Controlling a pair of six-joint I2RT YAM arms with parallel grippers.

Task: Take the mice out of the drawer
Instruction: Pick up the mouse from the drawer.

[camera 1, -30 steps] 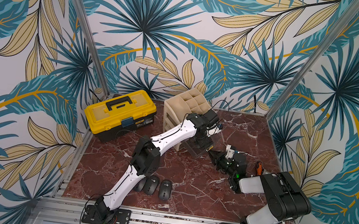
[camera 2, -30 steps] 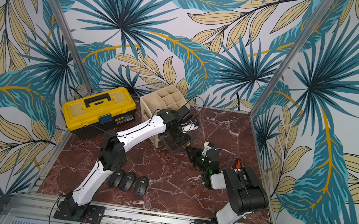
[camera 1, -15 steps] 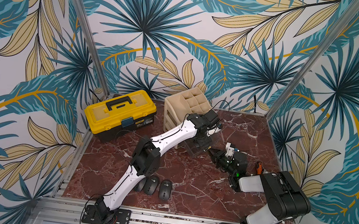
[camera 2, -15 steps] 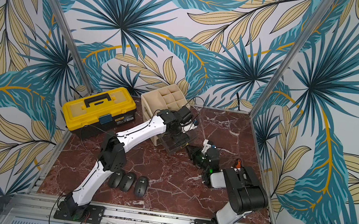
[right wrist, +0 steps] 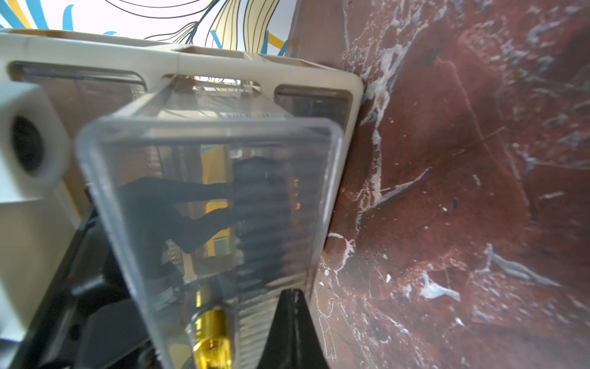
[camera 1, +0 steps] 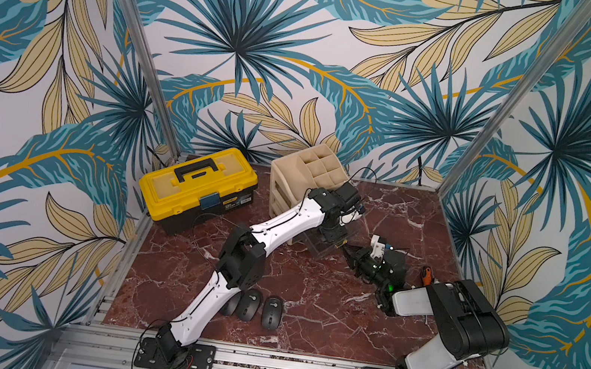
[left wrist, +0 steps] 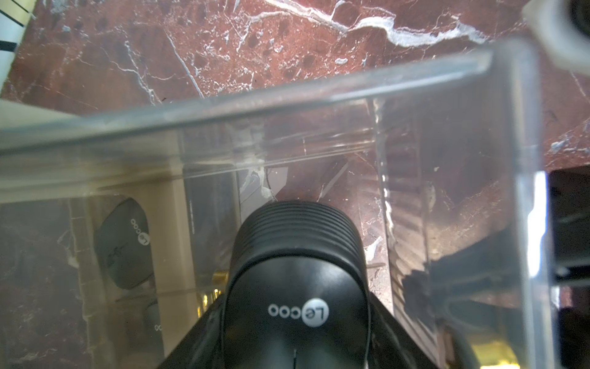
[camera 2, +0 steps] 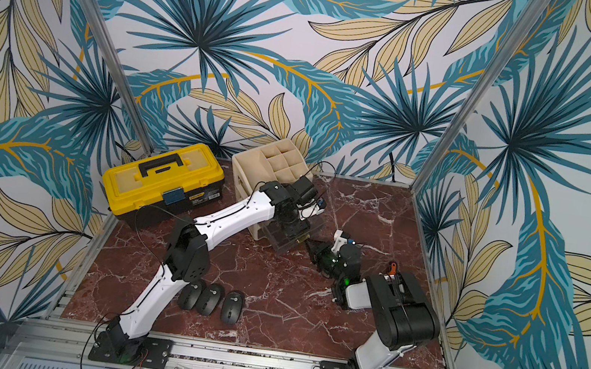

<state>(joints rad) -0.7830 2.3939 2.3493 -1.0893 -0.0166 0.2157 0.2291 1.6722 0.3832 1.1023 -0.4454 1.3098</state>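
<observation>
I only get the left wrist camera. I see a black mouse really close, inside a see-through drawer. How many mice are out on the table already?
Observer: Three mice lie side by side on the table, toward its front edge.
Operator: And what's the other arm doing?
Observer: The right gripper is shut, with its tips right by the clear front of the drawer. I can't tell if they touch it.
</observation>
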